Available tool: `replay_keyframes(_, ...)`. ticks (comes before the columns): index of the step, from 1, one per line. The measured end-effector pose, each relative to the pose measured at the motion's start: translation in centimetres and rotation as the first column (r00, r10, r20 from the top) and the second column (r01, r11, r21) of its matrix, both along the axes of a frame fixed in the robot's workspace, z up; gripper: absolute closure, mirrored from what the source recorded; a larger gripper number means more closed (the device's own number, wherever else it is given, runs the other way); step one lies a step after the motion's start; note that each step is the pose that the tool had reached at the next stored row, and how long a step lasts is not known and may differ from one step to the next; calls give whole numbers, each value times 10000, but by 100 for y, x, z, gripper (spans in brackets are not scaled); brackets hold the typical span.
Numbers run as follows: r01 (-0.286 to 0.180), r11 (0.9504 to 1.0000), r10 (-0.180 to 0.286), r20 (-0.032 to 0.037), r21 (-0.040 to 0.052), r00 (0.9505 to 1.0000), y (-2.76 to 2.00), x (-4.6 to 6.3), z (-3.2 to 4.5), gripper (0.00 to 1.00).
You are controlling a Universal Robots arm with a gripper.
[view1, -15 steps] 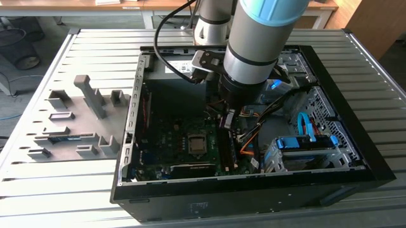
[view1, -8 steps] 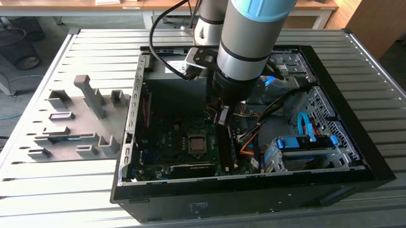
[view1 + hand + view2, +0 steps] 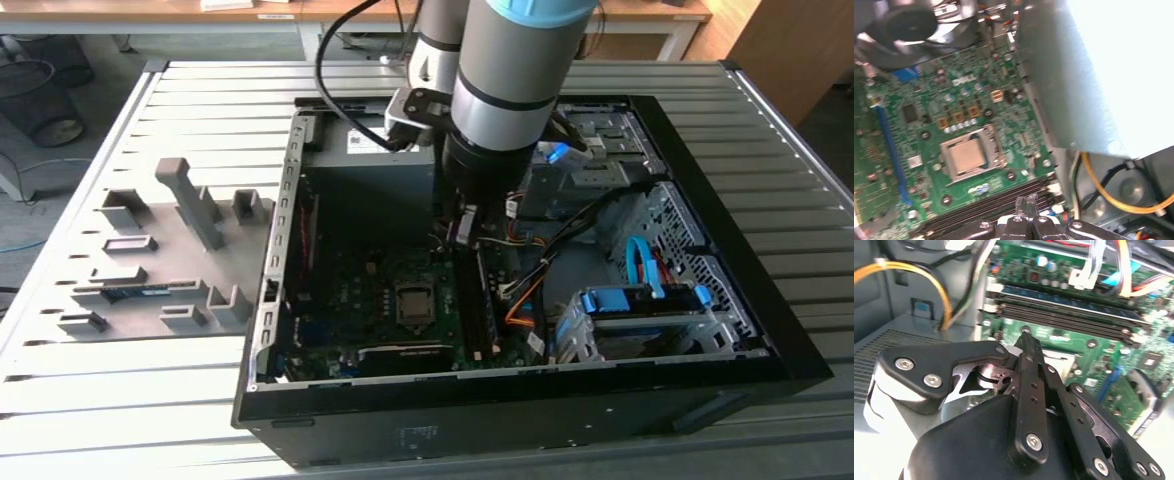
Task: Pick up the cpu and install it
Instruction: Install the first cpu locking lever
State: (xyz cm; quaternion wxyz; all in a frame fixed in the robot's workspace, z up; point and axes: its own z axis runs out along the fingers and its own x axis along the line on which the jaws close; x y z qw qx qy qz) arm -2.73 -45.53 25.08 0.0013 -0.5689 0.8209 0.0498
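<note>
- Exterior view first: we see the arm (image 3: 501, 90) reaching down into the open computer case (image 3: 747, 300), which lies on its side on a ribbed grey table (image 3: 200, 100).
- That same view gives us the grey fixture tray (image 3: 160, 250) beside the case, toward the exterior view's left, and wooden desks (image 3: 267, 12) along the back of the room.
- In the first wrist view we look straight onto the green motherboard (image 3: 929, 100), and there is the cpu (image 3: 968, 156), pale silvery top, lying square in its socket (image 3: 989, 132) on the board.
- The second wrist view looks along the black gripper (image 3: 1026, 342) from behind; its linkages hide most of the socket area, so we cannot make out the chip there.
- Fingertips (image 3: 1025, 204) look pressed together with nothing between them, as far as we can judge.
- The gripper hovers over the dark memory slots (image 3: 989, 207), just beside the socket; the cpu sits apart from the fingertips, untouched.
- Yellow cable (image 3: 1104, 192) loops by the metal wall nearby.
</note>
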Motion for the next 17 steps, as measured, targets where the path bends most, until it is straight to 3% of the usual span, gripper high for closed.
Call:
replay_keyframes(3,-1,10000,1,0,7,10000,108,-30,-7,90)
replay_keyframes(6,0,9999,0,0,107,10000,150,-104,-22,90)
replay_keyframes(13,0,9999,0,0,135,10000,157,-201,-101,90)
replay_keyframes(17,-36,10000,36,0,92,10000,128,-223,-102,90)
